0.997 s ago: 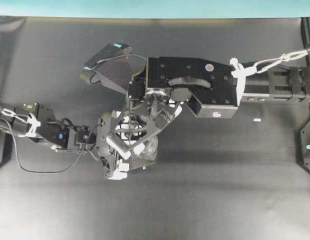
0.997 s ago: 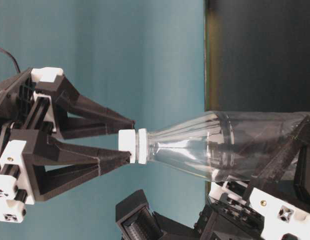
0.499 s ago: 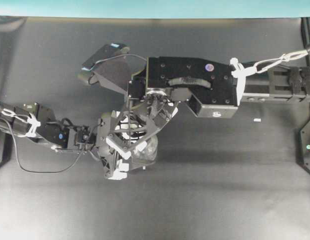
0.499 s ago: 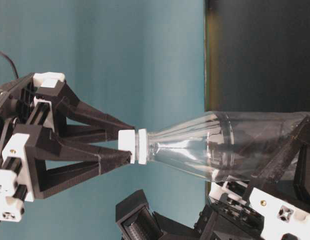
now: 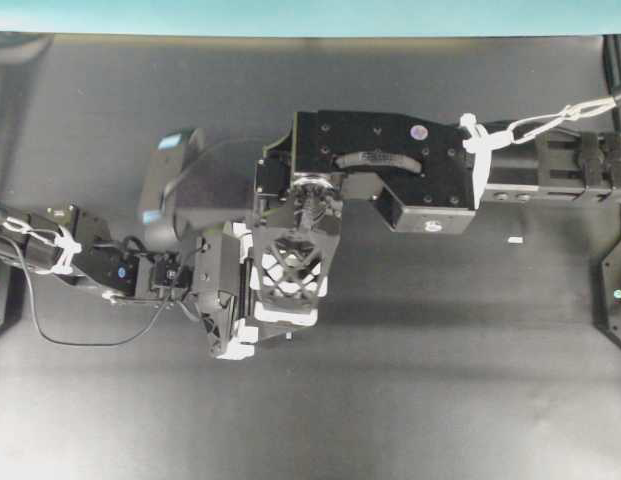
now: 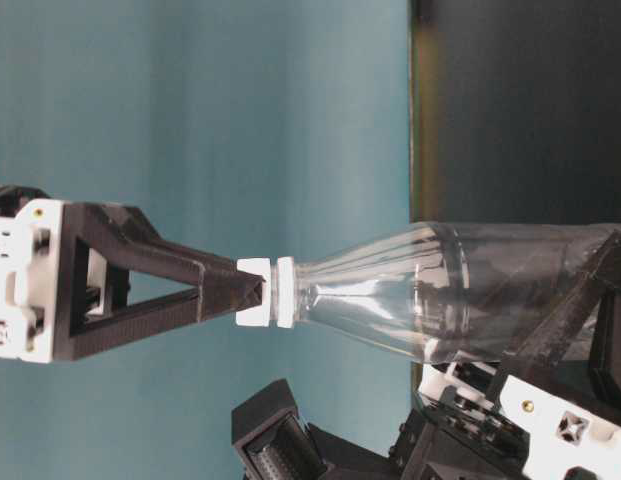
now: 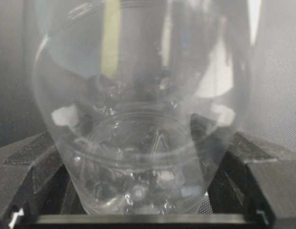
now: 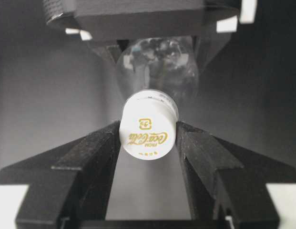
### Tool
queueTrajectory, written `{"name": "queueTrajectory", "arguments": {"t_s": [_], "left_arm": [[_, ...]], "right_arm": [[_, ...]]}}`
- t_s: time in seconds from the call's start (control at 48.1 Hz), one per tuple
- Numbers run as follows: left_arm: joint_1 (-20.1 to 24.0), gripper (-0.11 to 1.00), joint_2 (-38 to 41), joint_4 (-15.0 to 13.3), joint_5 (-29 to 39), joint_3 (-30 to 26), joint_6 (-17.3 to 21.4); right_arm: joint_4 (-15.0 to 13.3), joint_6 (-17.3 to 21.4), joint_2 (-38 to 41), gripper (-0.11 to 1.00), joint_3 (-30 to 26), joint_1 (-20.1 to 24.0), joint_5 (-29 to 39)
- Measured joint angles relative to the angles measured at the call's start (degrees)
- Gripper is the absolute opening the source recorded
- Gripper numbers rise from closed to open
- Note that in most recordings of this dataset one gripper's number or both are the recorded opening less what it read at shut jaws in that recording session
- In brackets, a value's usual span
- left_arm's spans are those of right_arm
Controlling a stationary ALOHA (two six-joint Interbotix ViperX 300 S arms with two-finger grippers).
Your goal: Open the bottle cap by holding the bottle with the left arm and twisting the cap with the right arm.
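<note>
The bottle point(image 6: 440, 290) is clear plastic and stands on the black table, its body filling the left wrist view point(image 7: 138, 109). My left gripper point(image 7: 143, 162) is shut on its lower body, one black finger on each side. The bottle cap point(image 8: 148, 131) is white with gold lettering. My right gripper point(image 8: 148, 138) is shut on it from above, both black fingers pressed against its sides. At table level the fingertips point(image 6: 240, 290) meet the cap point(image 6: 258, 292). From overhead, the right gripper point(image 5: 290, 265) hides the bottle, and the left gripper point(image 5: 235, 305) sits beside it.
A small white tape scrap point(image 5: 514, 240) lies on the black mat at the right. The right arm's boxy housing point(image 5: 390, 170) reaches in from the right edge. Black fixtures point(image 5: 615, 290) stand at the table's side edges. A teal wall point(image 5: 310, 15) runs along the back.
My right wrist has rolled with its fingers on the cap. Its camera module swung from upper left down to the left, and the fingers now appear edge-on at table level. The left arm stayed still.
</note>
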Motion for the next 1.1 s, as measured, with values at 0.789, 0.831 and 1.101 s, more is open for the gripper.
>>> {"name": "queueTrajectory", "arguments": {"t_s": [0.789,0.831,1.101], "left_arm": [[-0.4,0.82,0.0,0.0,0.0,0.0,-0.1],[-0.4,0.82,-0.1,0.0,0.0,0.0,-0.1],[-0.7,0.82,0.0,0.0,-0.1,0.0,-0.2]], "right_arm": [[0.2,-41.0,-1.6,0.39,2.9,-0.5,-0.7],[0.2,-41.6,-1.8,0.39,3.3,-0.5,-0.7],[0.0,-42.6,-2.5,0.39,4.7,-0.2,-1.6]]}}
